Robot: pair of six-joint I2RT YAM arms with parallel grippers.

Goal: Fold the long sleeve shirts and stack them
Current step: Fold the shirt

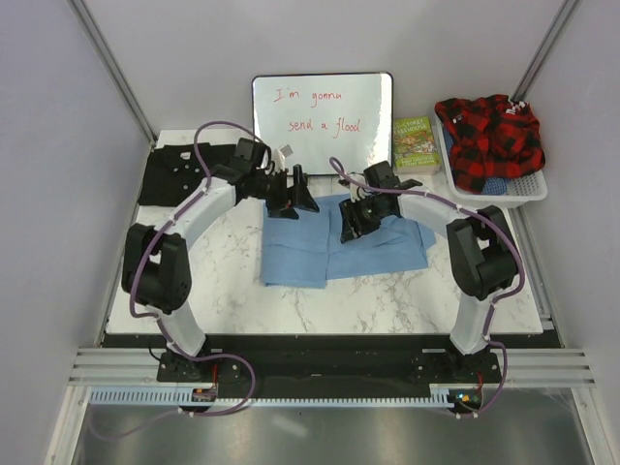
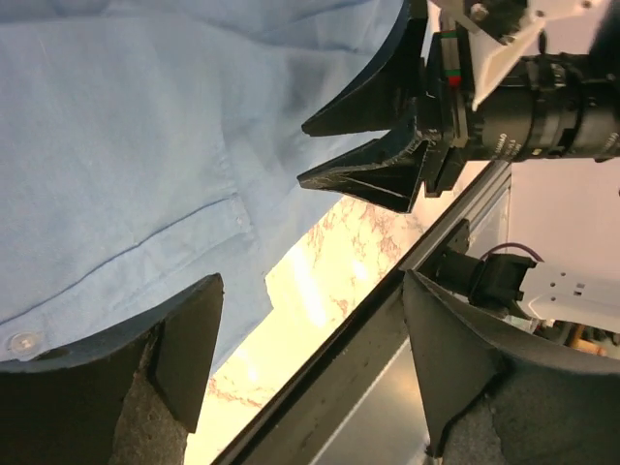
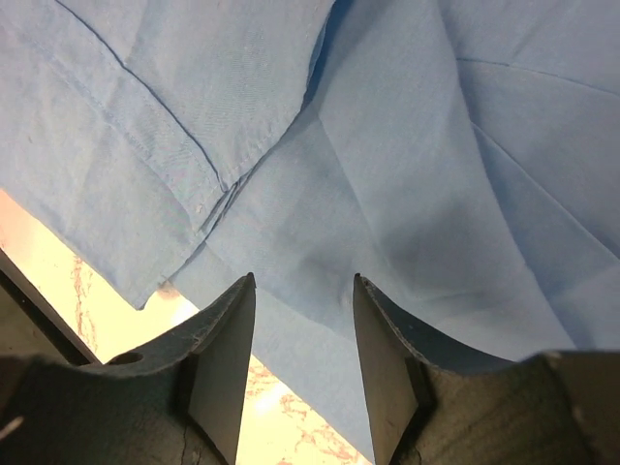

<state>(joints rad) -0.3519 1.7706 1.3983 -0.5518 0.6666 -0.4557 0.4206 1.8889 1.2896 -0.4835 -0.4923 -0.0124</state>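
Marble table (image 1: 223,281) carries everything, and the light blue shirt (image 1: 334,247) lies flat in the middle of it, doubled over into a rough rectangle with one layer overlapping another on its right side. A black shirt (image 1: 184,174), as far as I can judge that dark flat shape, sits at the far left corner, well apart from the blue one. Both arms reach in over the blue shirt's far edge. The left gripper (image 1: 291,199) stands wide open with nothing between its fingers, the cloth's edge and bare marble showing below it in its wrist view. The right gripper (image 1: 354,221) hangs over the overlap with fingers parted and no cloth pinched. I judge the blue shirt's folding to be midway: one fold is laid, the packet not yet compact. The next move calls for a fresh pinch on a free edge, lifted evenly so the placket and its small button (image 2: 21,341) don't drag askew.
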